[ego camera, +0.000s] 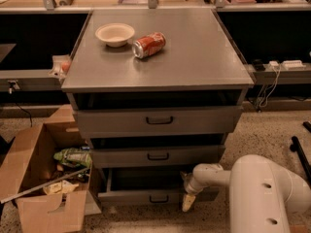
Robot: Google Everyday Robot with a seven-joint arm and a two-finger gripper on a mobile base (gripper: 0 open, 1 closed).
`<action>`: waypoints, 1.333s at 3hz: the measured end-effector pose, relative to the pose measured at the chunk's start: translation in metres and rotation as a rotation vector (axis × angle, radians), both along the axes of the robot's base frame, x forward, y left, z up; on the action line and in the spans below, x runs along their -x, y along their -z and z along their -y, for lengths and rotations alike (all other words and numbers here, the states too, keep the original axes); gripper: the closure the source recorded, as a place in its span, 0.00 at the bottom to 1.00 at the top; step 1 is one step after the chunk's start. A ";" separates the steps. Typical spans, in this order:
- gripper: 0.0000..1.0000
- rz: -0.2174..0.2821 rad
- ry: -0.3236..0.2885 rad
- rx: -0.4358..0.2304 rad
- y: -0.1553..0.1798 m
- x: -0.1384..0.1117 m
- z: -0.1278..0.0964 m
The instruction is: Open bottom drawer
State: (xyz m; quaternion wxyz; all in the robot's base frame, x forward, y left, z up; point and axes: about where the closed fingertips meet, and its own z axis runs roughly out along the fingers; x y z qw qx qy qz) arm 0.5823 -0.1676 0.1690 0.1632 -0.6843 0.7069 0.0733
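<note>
Arm (265, 193) shell fills the bottom right corner, big smooth rounded white plastic, glossy-ish, with a thinner wrist reaching left. The gripper (188, 201) hangs off that wrist, a pale cream tip pointing down, right up against the front of the bottom drawer (131, 196) and off to the right of its small black handle (159, 198). The gripper is released, not clenched, and doesn't actually have hold of anything.

The bottom drawer is the slim grey metal one at floor level, and it sits partly pulled out, with a dark strip of plain tray showing behind the front. So I'd say we're mid-pull: opening is started but not finished. Next move probably calls for a straight draw outward along the runners, keeping contact with the front so it doesn't slip off sideways.

Left of it is an open cardboard box (29, 154), brown and creased, full of crumpled junk. The floor (262, 135) is speckled stone.

Above are the middle drawer (194, 155) and the top drawer (204, 120), same flat matte grey sheet metal, black loop handles. On top of the bench (194, 57) there's a shallow cream bowl (115, 34) and, just beside it, a red can (149, 44) lying on its side.
</note>
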 end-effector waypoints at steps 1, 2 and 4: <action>0.00 -0.064 -0.046 0.020 0.011 0.031 -0.007; 0.16 -0.131 -0.082 0.046 0.016 0.069 -0.015; 0.63 -0.162 -0.093 0.053 0.012 0.087 -0.019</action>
